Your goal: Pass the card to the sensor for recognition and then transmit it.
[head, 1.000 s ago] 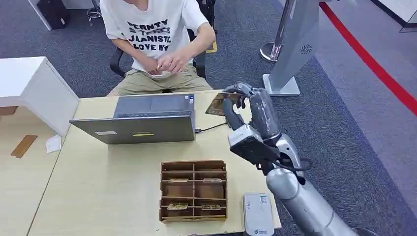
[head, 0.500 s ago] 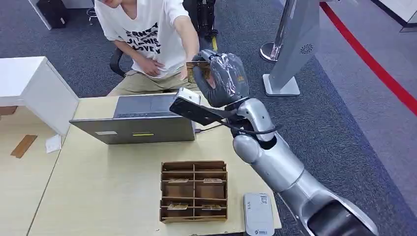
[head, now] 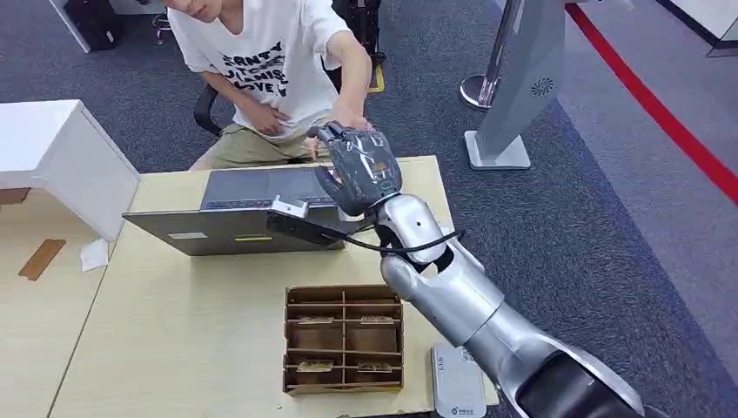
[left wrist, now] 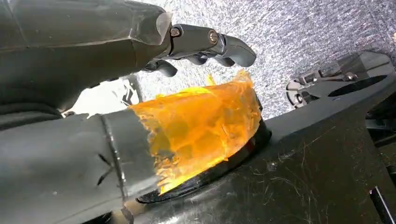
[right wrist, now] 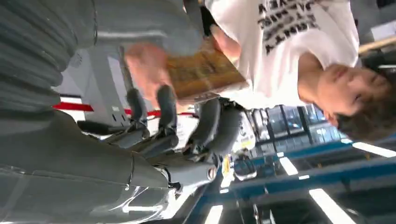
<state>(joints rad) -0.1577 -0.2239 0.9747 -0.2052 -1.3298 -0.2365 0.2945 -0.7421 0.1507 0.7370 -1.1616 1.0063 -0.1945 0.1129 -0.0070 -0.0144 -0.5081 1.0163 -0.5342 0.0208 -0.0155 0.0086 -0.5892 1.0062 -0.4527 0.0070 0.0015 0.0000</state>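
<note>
R hand (head: 361, 170) is raised over the far edge of the counter (head: 174, 322), back of hand toward the head cam, fingers curled; from that view the card can't be seen. R wrist view fills the gap: card (right wrist: 203, 72) sits pinched betw. thumb and the dark fingers (right wrist: 166, 109), and a person's hand (right wrist: 144, 70) is on the same card from the other side, so both are touching it. Person (head: 270, 61) sits just beyond the hand, arm stretched to it.

Below and beside the hand: laptop (head: 252, 213), a cable running from it under the wrist. Nearer the robot than the hand: wooden tray (head: 342, 338) w/ compartments, a few cards lying in them; sensor (head: 457, 383) just beside the tray, partly behind the R forearm.

L hand (left wrist: 205, 42) in L wrist view: fingers curled loosely, nothing in them, hanging over grey carpet; orange tape on the thumb.

Vs. 0.5 s ago: R hand has dropped lower and shifted toward the laptop; person's arm followed it down and now meets the hand. Vs. 1 s ago: hand was off to the right of the laptop w/ card visible from above, person's hands in lap.
</note>
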